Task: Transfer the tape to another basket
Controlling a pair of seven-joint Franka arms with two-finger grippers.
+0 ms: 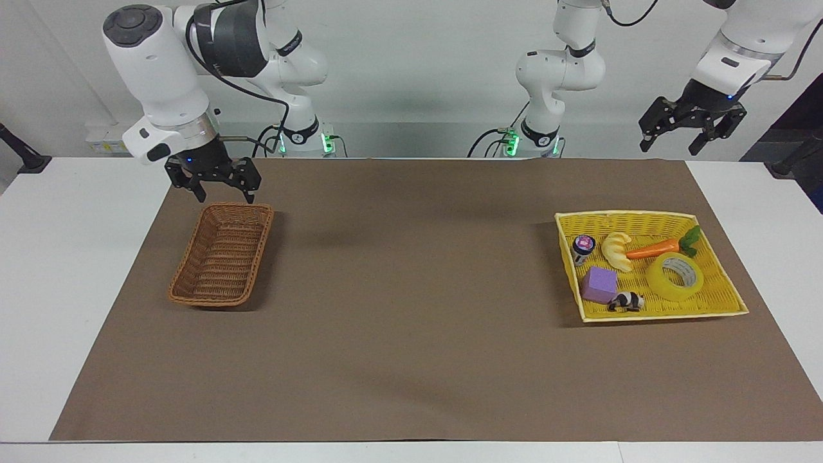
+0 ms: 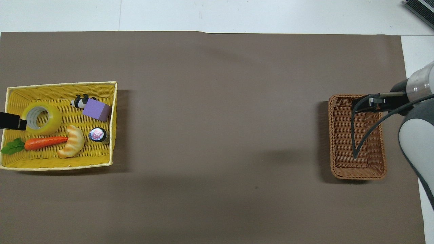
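Glossy tape (image 1: 674, 276) — woven wicker basket (image 1: 222, 256)

Translucent yellow tape (image 1: 674, 276), dark brown wicker basket (image 1: 222, 255), purple block (image 1: 599, 284).

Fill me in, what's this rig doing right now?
Nothing is held yet. The tape lies in the yellow basket beside a carrot. The left gripper hangs open, high above the table edge near that basket. The right gripper hangs open over the nearer end of the empty brown wicker basket.

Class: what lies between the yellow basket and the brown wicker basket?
Nothing: only bare brown mat separates yellow basket from brown wicker basket, clearest overhead.
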